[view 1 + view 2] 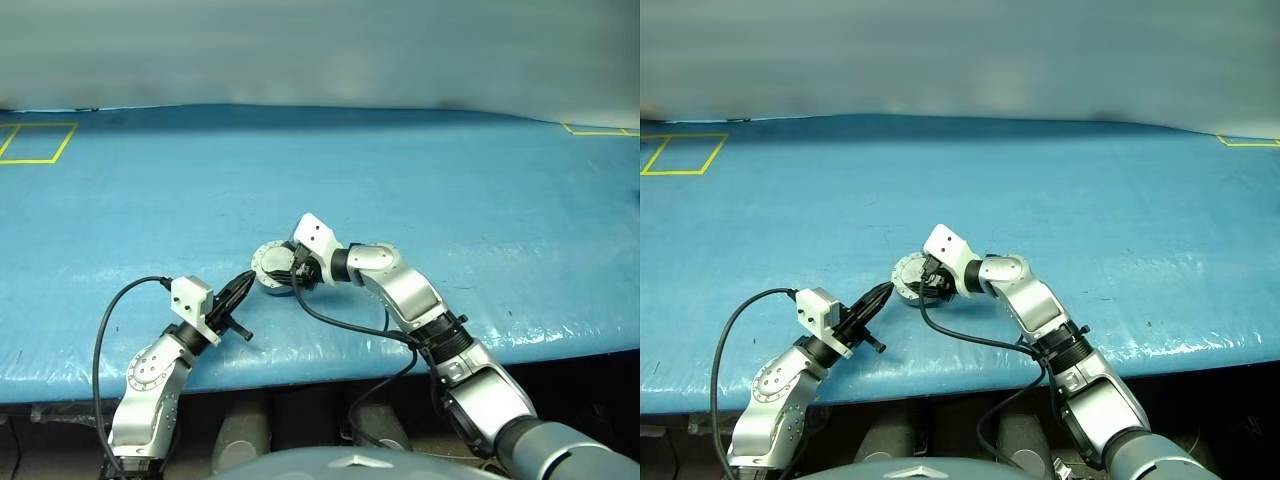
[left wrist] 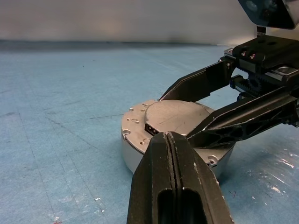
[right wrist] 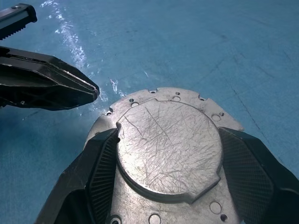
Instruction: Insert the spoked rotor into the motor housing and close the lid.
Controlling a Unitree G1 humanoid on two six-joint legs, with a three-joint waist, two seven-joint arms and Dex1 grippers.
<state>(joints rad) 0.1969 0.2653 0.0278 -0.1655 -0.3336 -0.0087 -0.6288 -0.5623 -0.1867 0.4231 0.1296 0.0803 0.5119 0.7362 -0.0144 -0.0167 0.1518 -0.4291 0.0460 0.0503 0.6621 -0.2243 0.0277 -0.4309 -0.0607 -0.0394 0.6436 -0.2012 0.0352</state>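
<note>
- Left gripper [image 1: 244,288]: nearest the table's front edge, fingers pressed together with nothing between them, tips aimed at the motor housing [image 2: 135,151] and stopping just beside it.
- Motor housing: resting flat on the blue table cover [image 1: 450,180], between the two grippers — lid [image 3: 170,144] down on top, plain scratched grey face upward.
- Right gripper [image 3: 170,154]: reaching in from the robot's right, tilted downward, fingers spread wide — one on each side of the raised lid, at or close against its edge.
- Far left of the table: yellow tape rectangle [image 1: 38,142].
</note>
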